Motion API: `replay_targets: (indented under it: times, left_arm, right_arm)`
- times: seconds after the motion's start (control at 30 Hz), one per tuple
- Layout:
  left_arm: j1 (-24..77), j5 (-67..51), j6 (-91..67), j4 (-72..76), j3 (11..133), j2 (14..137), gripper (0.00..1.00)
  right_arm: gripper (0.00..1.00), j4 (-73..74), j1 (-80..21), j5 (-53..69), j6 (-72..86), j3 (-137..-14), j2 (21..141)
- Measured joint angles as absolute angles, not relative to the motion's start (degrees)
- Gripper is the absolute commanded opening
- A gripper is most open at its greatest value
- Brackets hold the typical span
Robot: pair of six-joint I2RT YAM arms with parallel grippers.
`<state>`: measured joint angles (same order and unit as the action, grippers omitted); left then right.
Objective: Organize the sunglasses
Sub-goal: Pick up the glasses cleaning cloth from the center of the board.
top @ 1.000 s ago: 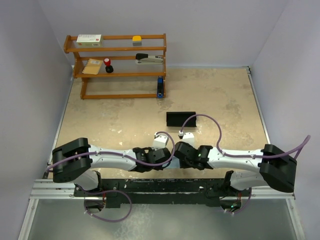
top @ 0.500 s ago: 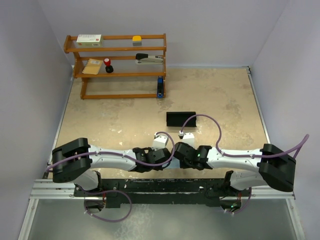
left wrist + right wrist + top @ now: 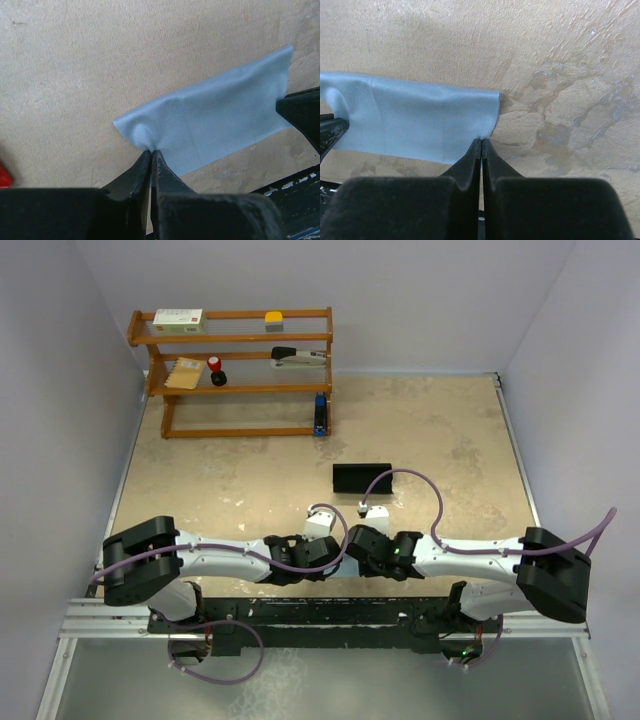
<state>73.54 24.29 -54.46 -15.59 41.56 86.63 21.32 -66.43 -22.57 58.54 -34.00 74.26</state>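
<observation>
Both pincers are fully closed: the left gripper [image 3: 151, 152] pinches a puckered corner of the light blue cloth [image 3: 215, 125], and the right gripper [image 3: 481, 142] pinches another corner. The sunglasses [image 3: 2, 176] show only as a red sliver left of the left pincer, so the left arm is nearer; their long axis cannot be told. The black case [image 3: 362, 478] lies beyond both.

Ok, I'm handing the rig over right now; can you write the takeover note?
Left tool: shut on one corner of the light blue cloth.
Right tool: shut on its opposite end.
The black case lies on the table beyond both arms.
Of the sunglasses, only a red sliver shows at the left wrist view's edge.
Done: cloth gripped. Left: glasses not yet put away.
</observation>
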Motion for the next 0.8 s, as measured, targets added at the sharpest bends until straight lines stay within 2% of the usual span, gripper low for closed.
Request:
replay_targets:
  times: [0.8]
  left_arm:
    - [73.54,25.96,-53.06,-18.26,44.38,86.41,0.0]
  right_arm:
    - [0.0,22.28,-66.67,-23.03,58.89,-36.21,71.26]
